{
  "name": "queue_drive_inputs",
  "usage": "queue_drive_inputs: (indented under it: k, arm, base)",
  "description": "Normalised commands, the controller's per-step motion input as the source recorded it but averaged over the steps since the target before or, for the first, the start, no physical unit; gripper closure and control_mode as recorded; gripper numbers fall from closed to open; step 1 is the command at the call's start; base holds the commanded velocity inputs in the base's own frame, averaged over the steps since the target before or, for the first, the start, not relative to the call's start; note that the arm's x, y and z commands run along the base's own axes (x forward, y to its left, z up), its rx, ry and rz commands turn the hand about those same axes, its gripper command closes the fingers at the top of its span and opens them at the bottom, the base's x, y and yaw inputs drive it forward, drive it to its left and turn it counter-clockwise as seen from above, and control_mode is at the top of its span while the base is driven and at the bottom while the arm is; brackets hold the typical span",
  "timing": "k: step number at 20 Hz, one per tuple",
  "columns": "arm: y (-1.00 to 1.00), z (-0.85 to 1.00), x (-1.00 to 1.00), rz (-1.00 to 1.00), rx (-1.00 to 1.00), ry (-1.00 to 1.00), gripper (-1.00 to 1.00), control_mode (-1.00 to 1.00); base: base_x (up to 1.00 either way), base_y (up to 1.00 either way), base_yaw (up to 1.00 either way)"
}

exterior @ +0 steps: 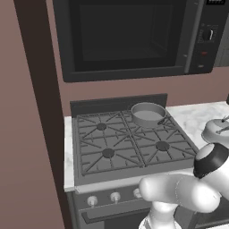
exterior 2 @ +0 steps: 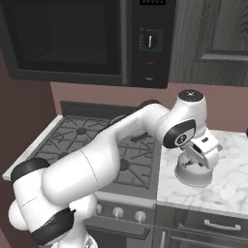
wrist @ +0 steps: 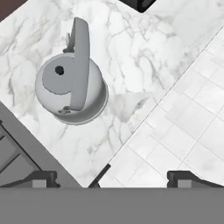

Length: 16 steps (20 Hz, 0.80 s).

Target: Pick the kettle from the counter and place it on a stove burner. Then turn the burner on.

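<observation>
Kettle: stands upright on the counter, just right of the stove; seen from above in the hand view, its domed lid and small dark knob show, with the arched handle crossing over the top.
Kettle in the base views: at the right edge of the left base view; in the right base view its lower body shows under the hand, resting on the marble.
Counter: white marble slab with grey veins, running from the stove's right side toward the right; its near edge meets the tiled floor in the hand view.
Gripper: fingers spread wide, nothing between them; the two dark tips sit far apart at the bottom of the hand view.
Gripper position: above the counter, over the kettle, apart from it; the kettle lies to the upper left of the hand view, not between the tips.
Stove burner: near right of four, under its dark star-spoked grate, bare.
Pot: straight-sided grey pot on the far right burner, its handle pointing right and toward the near side.
Knobs: small round silver ones along the stove's front panel.
Microwave: dark, mounted above the stove.
</observation>
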Motion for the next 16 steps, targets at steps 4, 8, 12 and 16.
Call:
queue_drive_inputs:
  k: [4, 8, 12, 16]
  arm:
    - [-0.21, -0.13, 0.2, 0.0, 0.0, 0.0, -1.0, -1.0]
    - [-0.12, -0.17, 0.41, 0.0, 0.0, 0.0, -1.0, -1.0]
    - [-0.07, -0.21, 0.5, 0.0, 0.01, 0.0, -1.0, -1.0]
    - [-0.08, -0.24, 0.48, 0.0, 0.04, 0.0, -1.0, -1.0]
  base:
    - [0.0, 0.0, 0.0]
    - [0.0, 0.0, 0.0]
    - [0.0, 0.0, 0.0]
    - [0.0, 0.0, 0.0]
